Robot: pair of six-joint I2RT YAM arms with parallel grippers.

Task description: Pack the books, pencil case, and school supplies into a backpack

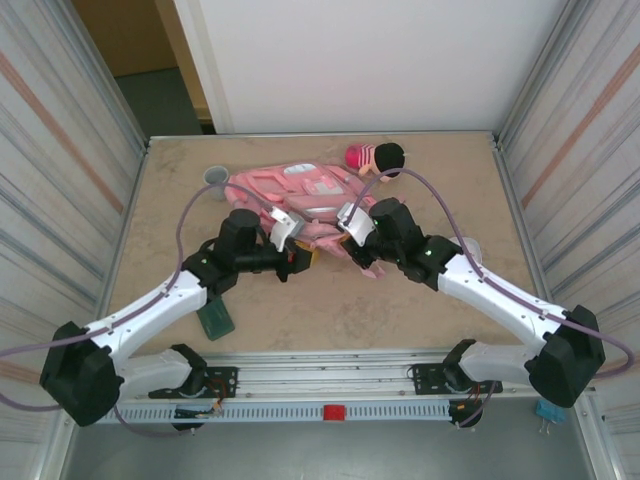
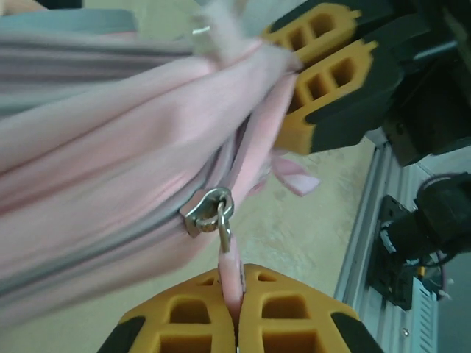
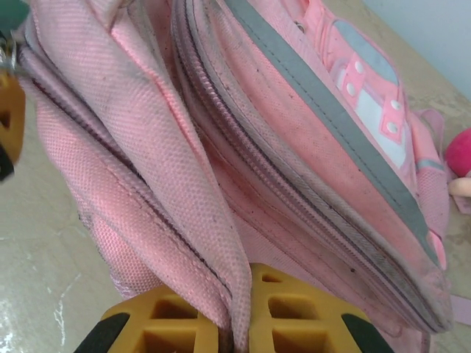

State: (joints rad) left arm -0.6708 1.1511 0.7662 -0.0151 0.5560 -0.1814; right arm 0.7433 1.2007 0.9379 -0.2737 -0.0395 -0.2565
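Left gripper [image 2: 235, 294] clamps the zipper pull [image 2: 231, 266], right gripper [image 3: 239, 301] pinches the backpack's [image 3: 309, 140] near edge beside open table [image 1: 400, 310].

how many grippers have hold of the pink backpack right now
2. The left gripper pinches the zipper pull of the backpack; the right gripper clamps a fold of its fabric.

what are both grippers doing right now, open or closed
left gripper: closed on the zipper pull of the backpack
right gripper: closed, pinching a fold of the backpack's fabric
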